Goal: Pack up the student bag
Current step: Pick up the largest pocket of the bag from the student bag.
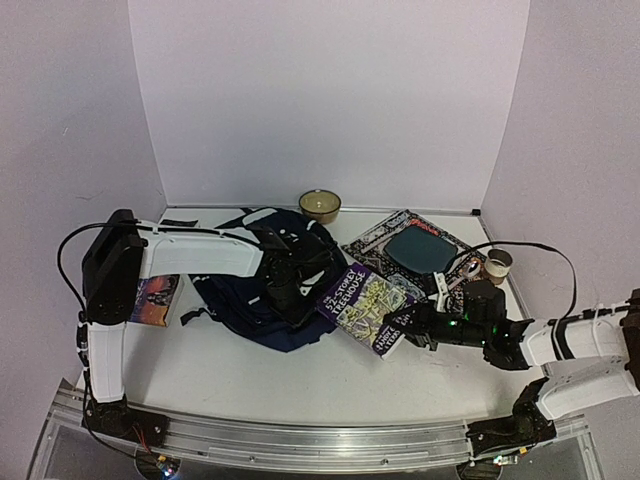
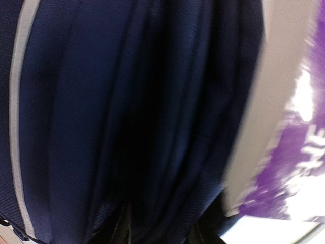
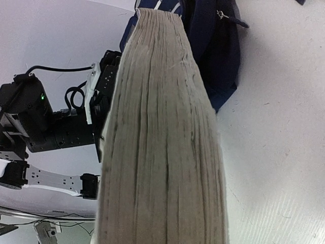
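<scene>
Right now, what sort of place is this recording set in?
Most likely a robot test booth: plain pale wall panels box in a white table, two robot arms stand on an aluminium rail, and the student bag and purple book look staged.

The backpack (image 1: pixel 245 305) is navy-blue fabric, lying slumped and crumpled on the table (image 1: pixel 300 380), left of the table's middle and toward its back edge. Up close its cloth hangs in deep, dark folds, with a narrow white stripe along one side. A black strap trails from its near left corner onto the table.
</scene>
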Controlling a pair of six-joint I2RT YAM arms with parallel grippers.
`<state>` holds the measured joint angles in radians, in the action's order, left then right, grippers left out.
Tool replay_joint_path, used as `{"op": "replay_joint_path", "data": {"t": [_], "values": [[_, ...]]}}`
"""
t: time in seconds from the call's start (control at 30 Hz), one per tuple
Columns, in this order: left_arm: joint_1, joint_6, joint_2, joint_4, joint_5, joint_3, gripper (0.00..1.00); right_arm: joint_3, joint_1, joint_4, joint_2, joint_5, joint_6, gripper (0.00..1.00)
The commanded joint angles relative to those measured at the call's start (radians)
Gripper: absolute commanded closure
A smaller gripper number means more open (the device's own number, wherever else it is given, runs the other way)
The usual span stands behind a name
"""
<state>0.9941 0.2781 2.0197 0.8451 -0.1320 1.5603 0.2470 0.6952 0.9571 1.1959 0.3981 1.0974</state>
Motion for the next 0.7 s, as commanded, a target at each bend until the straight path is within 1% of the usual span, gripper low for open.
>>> {"op": "replay_joint_path", "data": {"t": [0.0,0.07,0.1,0.2,0.27,0.33,0.4,0.57,0.67], "values": [[-0.011,-0.002,-0.011,-0.023,-0.065,0.004,0.65,0.017,0.003,0.04,-0.089,-0.026,-0.029,1.0],[-0.012,-0.007,-0.02,-0.021,-0.088,0.002,0.72,0.021,0.004,0.014,-0.106,-0.031,-0.04,1.0],[-0.012,-0.01,-0.026,-0.021,-0.097,0.001,0.78,0.024,0.004,0.0,-0.118,-0.035,-0.044,1.0],[-0.012,-0.016,-0.048,-0.02,-0.091,0.013,0.88,0.032,0.003,-0.034,-0.136,-0.035,-0.054,1.0],[-0.012,-0.017,-0.065,-0.018,-0.079,0.027,0.91,0.037,0.003,-0.051,-0.142,-0.027,-0.053,1.0],[-0.012,-0.022,-0.079,-0.011,-0.064,0.045,0.93,0.038,0.004,-0.053,-0.144,-0.017,-0.045,1.0],[-0.012,-0.026,-0.084,0.005,-0.047,0.07,0.91,0.04,0.005,-0.054,-0.144,-0.004,-0.041,1.0],[-0.013,-0.043,-0.081,0.033,-0.024,0.095,0.76,0.028,0.006,-0.054,-0.158,-0.012,-0.04,1.0],[-0.014,-0.044,-0.062,0.043,-0.046,0.081,0.74,0.024,0.006,-0.053,-0.16,-0.011,-0.039,1.0]]}}
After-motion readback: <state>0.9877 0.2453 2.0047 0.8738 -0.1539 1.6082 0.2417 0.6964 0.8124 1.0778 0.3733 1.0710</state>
